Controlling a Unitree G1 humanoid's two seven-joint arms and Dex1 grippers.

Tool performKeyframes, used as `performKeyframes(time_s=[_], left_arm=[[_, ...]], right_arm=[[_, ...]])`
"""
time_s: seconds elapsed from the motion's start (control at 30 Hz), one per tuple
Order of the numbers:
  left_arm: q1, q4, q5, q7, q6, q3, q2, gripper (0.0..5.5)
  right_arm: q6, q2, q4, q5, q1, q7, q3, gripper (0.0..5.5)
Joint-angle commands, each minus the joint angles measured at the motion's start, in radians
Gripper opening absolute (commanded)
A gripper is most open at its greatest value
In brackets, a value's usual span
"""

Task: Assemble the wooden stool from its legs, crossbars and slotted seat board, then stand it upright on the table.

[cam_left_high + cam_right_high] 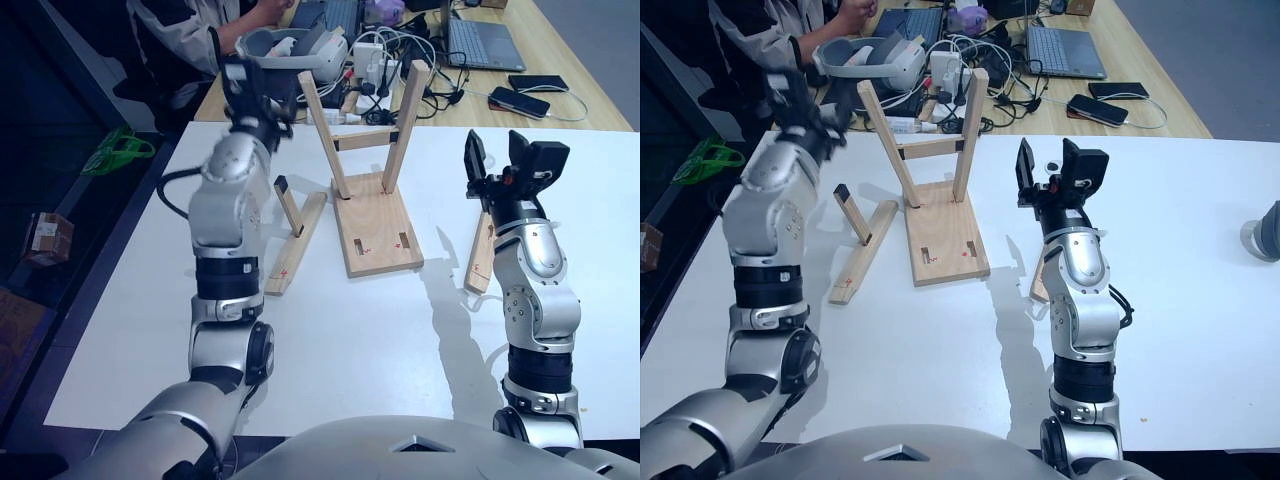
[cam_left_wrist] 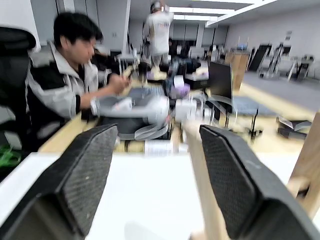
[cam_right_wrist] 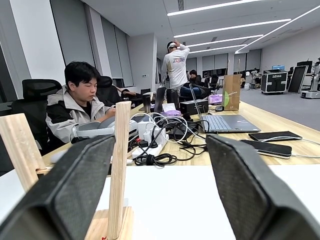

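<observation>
left gripper (image 2: 157,134): dimpled dark pads (image 2: 85,175) spread wide, nothing held; raised over the far left of the table (image 1: 330,340). right gripper (image 1: 497,150): equally wide, empty, pointing level just right of the seat board (image 1: 385,235).

board lies flat mid-table. two square pale-wood legs (image 1: 322,130) stand tilted in its far slots, joined by a crossbar (image 1: 365,139). near slots (image 1: 358,243) are bare.

second leg piece (image 1: 297,240) lies left of the board with a short dark-tipped bar sticking up. another wooden piece (image 1: 479,258) lies by the right arm, partly hidden.

judgement: about half done. second leg pair and uprighting left to do.
</observation>
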Motion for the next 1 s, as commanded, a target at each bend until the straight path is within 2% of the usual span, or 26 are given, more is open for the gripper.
performKeyframes(time_s=[0.03, 0.33, 0.87, 1.0], left_arm=[[0.185, 0.056, 0.031, -0.037, 0.2, -0.104, 0.014, 3.02], [0.095, 0.037, 0.015, -0.002, 0.118, -0.036, -0.002, 3.02], [0.018, 0.019, 0.012, -0.002, 0.093, -0.012, -0.005, 3.02], [-0.026, -0.046, 0.006, -0.02, 0.107, -0.008, 0.018, 3.02]], right_arm=[[0.028, 0.001, -0.007, 0.011, -0.005, -0.002, -0.015, 3.38], [0.054, 0.0, -0.001, 0.017, -0.008, 0.006, -0.021, 3.38], [0.056, 0.005, 0.007, 0.021, -0.009, 0.007, -0.021, 3.38], [0.058, 0.006, 0.006, 0.024, -0.005, 0.006, -0.02, 3.38]])
